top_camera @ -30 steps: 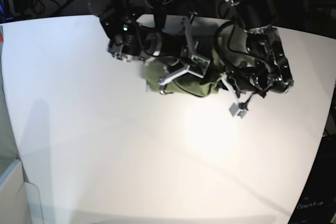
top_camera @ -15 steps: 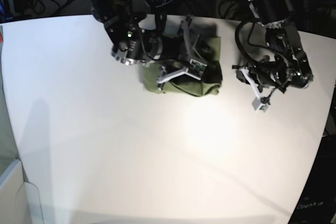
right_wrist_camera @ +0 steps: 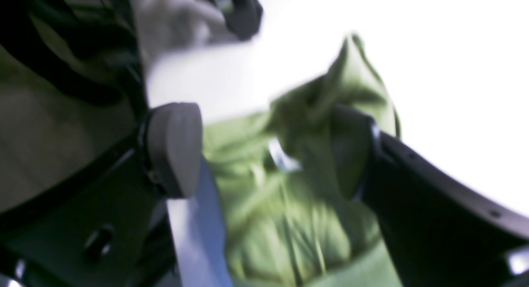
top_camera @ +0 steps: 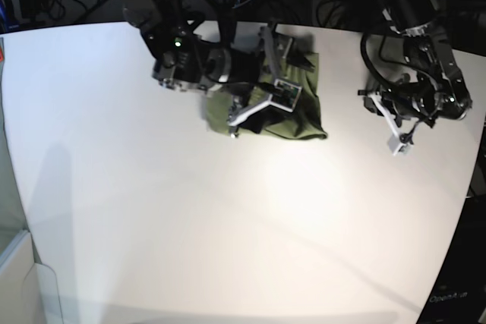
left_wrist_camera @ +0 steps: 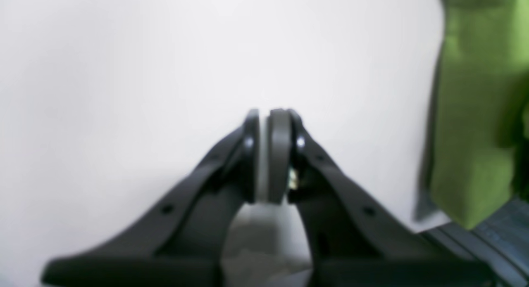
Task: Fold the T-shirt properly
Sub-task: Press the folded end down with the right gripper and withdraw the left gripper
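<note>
Item: T-shirt [top_camera: 292,104], bundled at 12 o'clock on the surface [top_camera: 152,210]; my right gripper [top_camera: 257,89] gapes empty over it, left gripper [top_camera: 398,128] shut, empty at 3 o'clock; next I judge a final smoothing or retreat.

Base cam high, looks down on table [top_camera: 152,210]; wrist cams close-up behind hands; all share T-shirt [top_camera: 300,115].

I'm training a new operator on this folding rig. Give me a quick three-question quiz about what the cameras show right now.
1. True or false: the left gripper is shut with nothing between its pads.
2. The right gripper is: A) open over the T-shirt, B) shut on a sleeve, C) out of view.
3. What surface does the T-shirt lie on?

Key: 1 true. 2 A. 3 the white table.
</note>
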You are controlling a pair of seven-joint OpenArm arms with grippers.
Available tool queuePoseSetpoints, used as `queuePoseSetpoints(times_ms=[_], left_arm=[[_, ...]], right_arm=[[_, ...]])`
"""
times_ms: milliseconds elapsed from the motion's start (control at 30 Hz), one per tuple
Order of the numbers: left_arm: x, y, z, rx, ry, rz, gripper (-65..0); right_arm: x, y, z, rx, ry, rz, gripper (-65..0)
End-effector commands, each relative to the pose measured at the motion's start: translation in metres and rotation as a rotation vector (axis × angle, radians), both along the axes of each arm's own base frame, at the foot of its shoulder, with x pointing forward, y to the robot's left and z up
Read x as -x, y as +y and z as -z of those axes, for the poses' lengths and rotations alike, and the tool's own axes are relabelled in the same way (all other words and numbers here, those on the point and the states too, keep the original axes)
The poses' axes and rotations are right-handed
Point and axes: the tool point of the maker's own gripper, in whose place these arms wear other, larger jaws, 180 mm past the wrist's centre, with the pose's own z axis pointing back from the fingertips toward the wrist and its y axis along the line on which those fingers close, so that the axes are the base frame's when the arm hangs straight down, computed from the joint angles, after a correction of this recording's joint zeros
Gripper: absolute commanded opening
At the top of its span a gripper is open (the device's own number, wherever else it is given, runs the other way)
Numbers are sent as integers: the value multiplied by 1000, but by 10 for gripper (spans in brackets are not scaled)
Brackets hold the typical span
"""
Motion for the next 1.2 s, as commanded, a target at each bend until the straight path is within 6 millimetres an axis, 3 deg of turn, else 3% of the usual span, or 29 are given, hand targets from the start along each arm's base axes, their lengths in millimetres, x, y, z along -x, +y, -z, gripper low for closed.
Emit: queuePoseSetpoints(times_ms=[0,67,133,267,333,633,933,1167], left_arm=[[-11,5,-10,-6,-40,-2,-608],[-11,8,-11,-12,-41,-3,-608],[-10,9,-11,-14,-39,-3,-608],[-3,9,-6,-15,-22,-2,-608],[-1,9,-5,-15,-17,-2,-608],[10,8,2,-13,9,-2,-608],[13,10,2,-21,11,-1,-608],[13,11,1,-23,10,-1,-608]], right_arm=[[-3,5,-15,-54,-28,-8,-181],[-6,1,-14,-42,-38,-9,-235],[-11,0,-19,-55,-53,0,-328],[-27,-10,-23,-60,-71,47,-593],[-34,-17,-24,-58,-74,78,-650],[-66,-36,-27,-39,-104,146,-650],[-65,-23,-3,-68,-17,147,-650],[-61,-19,30,-91,77,154,-650]])
